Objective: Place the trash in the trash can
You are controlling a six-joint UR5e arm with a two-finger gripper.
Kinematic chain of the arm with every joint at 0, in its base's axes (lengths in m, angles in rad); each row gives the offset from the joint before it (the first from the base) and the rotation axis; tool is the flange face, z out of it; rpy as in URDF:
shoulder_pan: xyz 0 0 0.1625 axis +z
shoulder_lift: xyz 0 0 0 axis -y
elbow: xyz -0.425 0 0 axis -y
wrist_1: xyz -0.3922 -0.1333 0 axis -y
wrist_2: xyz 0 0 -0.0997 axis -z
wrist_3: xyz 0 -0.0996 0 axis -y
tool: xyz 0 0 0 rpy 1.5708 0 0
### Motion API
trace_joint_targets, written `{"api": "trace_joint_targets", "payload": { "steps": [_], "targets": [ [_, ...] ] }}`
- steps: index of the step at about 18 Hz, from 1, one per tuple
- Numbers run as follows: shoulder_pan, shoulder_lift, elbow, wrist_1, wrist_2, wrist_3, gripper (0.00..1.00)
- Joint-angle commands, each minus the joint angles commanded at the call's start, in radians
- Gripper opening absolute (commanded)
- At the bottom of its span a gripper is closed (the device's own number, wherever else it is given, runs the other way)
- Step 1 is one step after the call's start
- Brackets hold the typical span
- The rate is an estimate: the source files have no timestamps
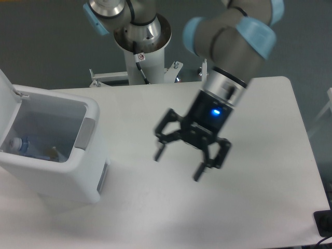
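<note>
We see a white table (155, 218) filling most of the view, rounded corner at far right. The arm (231, 46) comes in from the top, grey with light-blue joint covers, mounted on a pedestal base (142, 39) at the far edge of the table.

The trash can (57, 174) sits at the left edge of the table: boxy, white, rounded corners. Its lid (8, 96) is hinged up and open on the left side, and a grey panel (84, 134) shows on the inner right wall. A second grey patch is on the outer right face, low down.

Inside the trash can we make out the crushed bottle (28, 147), bluish cap toward the left, lying on the bottom. Next to it there is something small with a yellowish tint; we cannot tell what it is. We cannot pick out the white scrap separately.

The gripper (178, 162) is over the middle of the table, well right of the trash can, blue LED lit on its body. The fingers (199, 171) are spread apart with nothing between them. It looks motion-blurred, and it is well clear of the table top.

A dark object (324, 223) pokes in at the near right corner.
</note>
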Motion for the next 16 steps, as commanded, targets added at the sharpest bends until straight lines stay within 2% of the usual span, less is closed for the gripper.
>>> {"api": "trace_joint_targets", "payload": {
  "steps": [3, 6, 9, 13, 16],
  "targets": [
    [0.020, -0.057, 0.043, 0.000, 0.066, 0.000, 1.00],
    [0.020, -0.085, 0.069, -0.003, 0.156, 0.005, 1.00],
    [0.013, -0.080, 0.065, -0.009, 0.317, 0.101, 1.00],
    [-0.026, -0.083, 0.068, -0.025, 0.483, 0.133, 1.00],
    [-0.058, -0.088, 0.068, -0.083, 0.627, 0.266, 1.00]
  ]
}}
